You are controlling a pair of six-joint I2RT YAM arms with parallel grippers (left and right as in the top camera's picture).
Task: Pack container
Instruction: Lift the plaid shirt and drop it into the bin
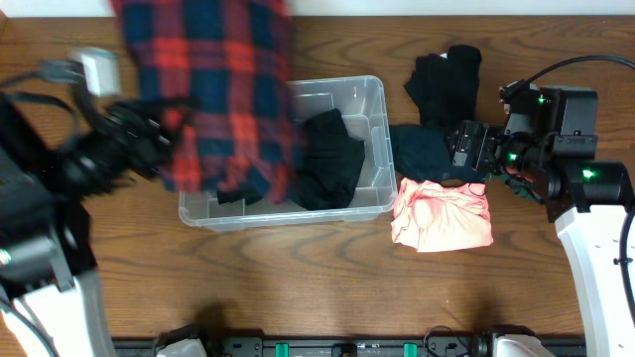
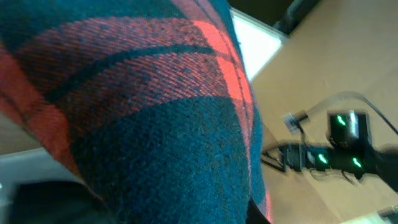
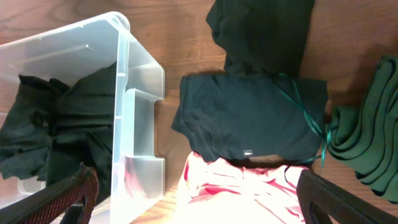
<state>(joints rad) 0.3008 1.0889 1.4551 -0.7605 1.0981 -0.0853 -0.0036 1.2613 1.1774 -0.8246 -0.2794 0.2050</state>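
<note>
My left claw is clamped on the plaid garment, which hangs over the left end of the container at frame centre (long axis running left-right). The right claw gapes empty just right of it.

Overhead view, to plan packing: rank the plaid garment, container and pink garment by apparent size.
1. The plaid garment and the container: about alike; the plaid is held up nearer the camera, so unranked.
2. The pink garment: smallest.
</note>
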